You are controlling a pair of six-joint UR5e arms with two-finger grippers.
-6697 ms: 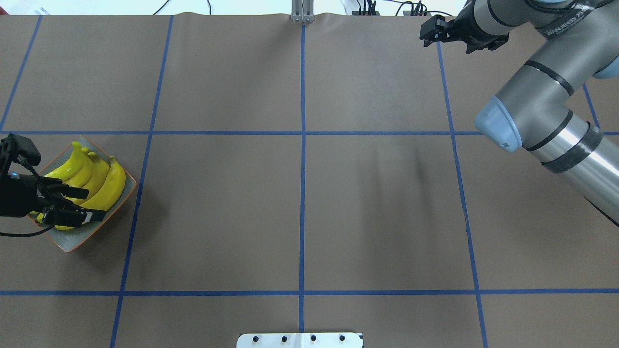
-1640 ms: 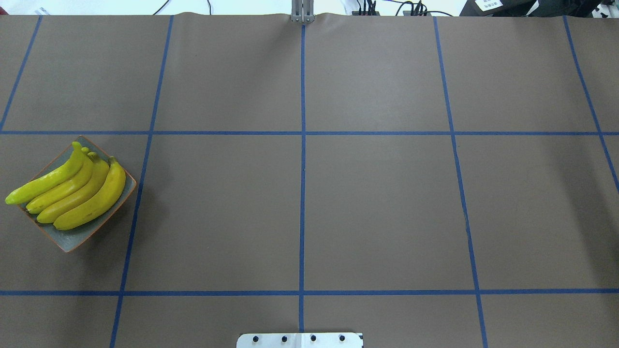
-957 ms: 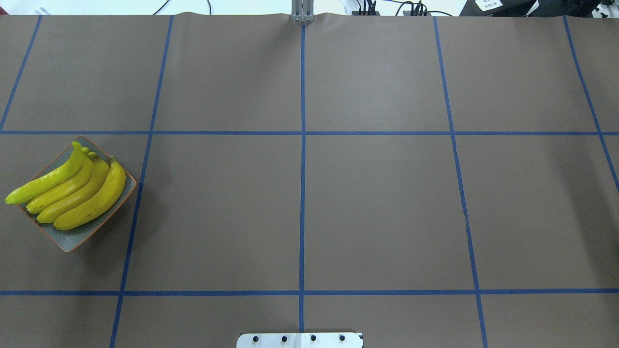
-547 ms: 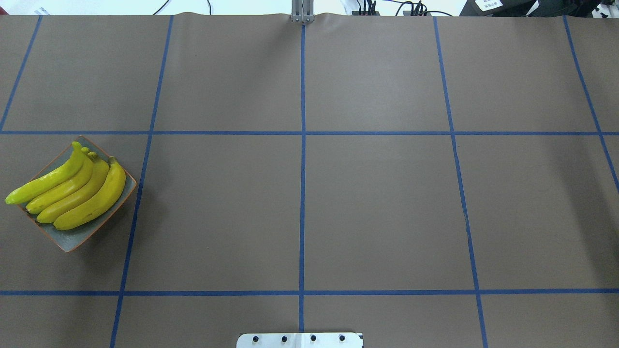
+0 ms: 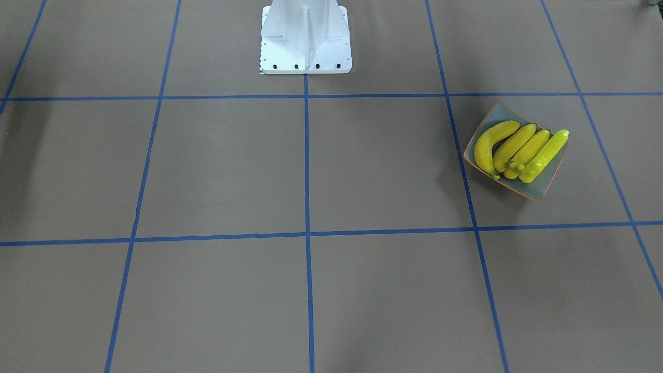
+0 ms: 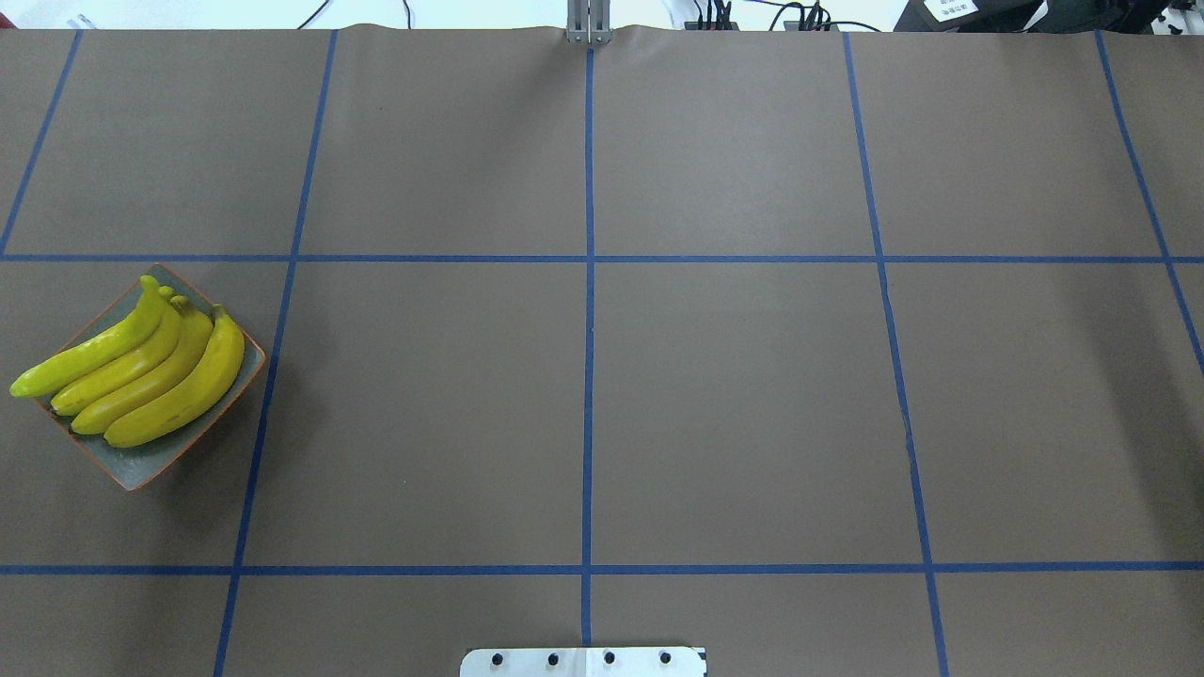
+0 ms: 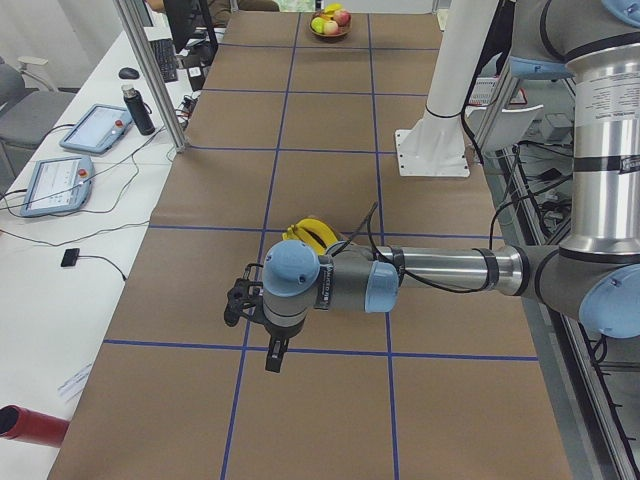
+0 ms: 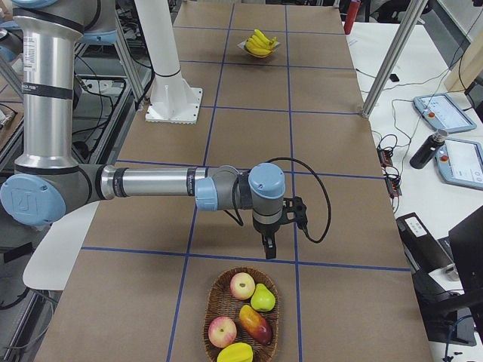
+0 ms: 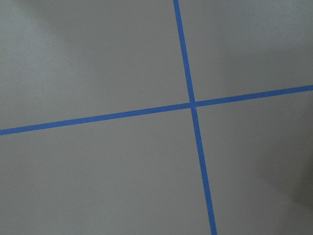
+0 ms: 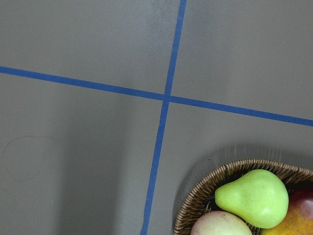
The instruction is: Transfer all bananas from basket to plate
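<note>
Reaching over the brown desk (image 6: 734, 395), the left end effector (image 7: 272, 360) and right end effector (image 8: 270, 251) show only in side views, so open or closed cannot be told. The basket (image 8: 210, 305) sits at the desk's right end; the plate (image 6: 141, 467) by its left edge carries all four bananas (image 6: 160, 385), one overhanging the rim.

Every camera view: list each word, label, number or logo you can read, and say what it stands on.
No text is legible in any view.
Vertical print on the right arm's silver tube: too small to read.
Mark on its blue joint cap: a logo, letters unclear.
Print on the left arm's silver tube: too small.
White label at the overhead view's top edge: blurred.
Tablet screens: unreadable.
</note>
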